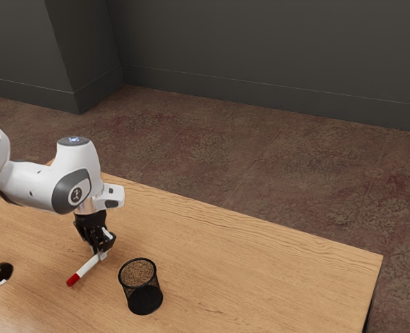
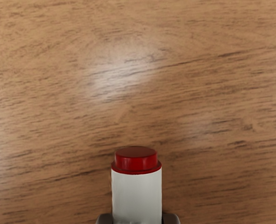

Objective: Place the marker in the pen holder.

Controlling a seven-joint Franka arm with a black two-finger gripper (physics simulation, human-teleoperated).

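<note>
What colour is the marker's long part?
The marker's long part is white, clearest in the wrist view.

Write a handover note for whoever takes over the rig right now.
Black two-finger claw: shut on the white marker with red end, low over the brown wooden table.
Black mesh cylindrical pen holder: upright on the table, near the claw.
Done: marker gripped; whether it's lifted, I can't tell.
Left: raise marker, bring it over holder, stand it upright, lower, release.

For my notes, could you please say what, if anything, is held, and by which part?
My gripper holds the marker by its white barrel, near the uncapped end.
</note>
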